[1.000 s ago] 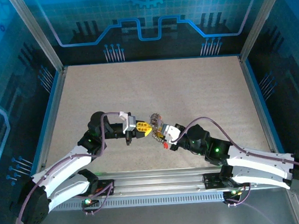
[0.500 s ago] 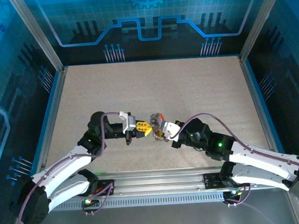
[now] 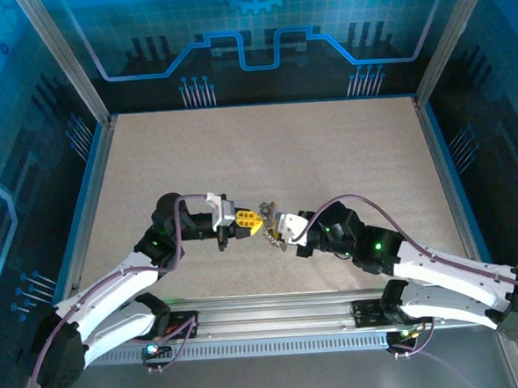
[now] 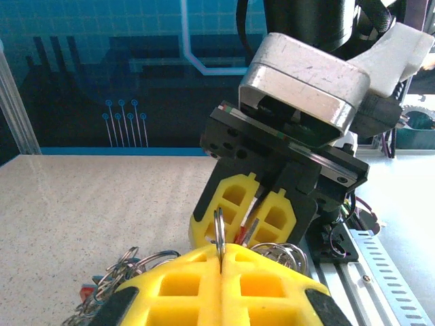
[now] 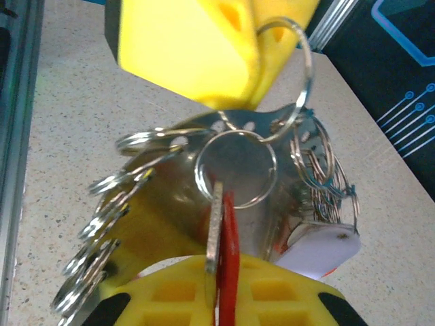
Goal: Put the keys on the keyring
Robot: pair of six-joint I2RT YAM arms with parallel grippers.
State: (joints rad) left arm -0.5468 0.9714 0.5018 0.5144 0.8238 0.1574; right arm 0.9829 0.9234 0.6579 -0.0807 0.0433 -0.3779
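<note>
Keyring (image 4: 219, 229) pinched in left hand (image 4: 221, 257); red-tagged key (image 5: 215, 231) inside right hand (image 5: 221, 288), grip unclear.

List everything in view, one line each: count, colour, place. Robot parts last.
thin silver wire keyring: one, silver, pinched by the left gripper.
small metal key with a red plastic tag: one, silver and red, held by the right gripper.
small silver split rings: many, count unclear, silver, bunched beside the key.
pale oblong plastic tag: one, whitish, low in the bunch.
speckled beige table: one, beige, beneath everything.
left gripper: one, yellow fingers, shut on the keyring.
right gripper: one, yellow fingers, closed on the key.
</note>
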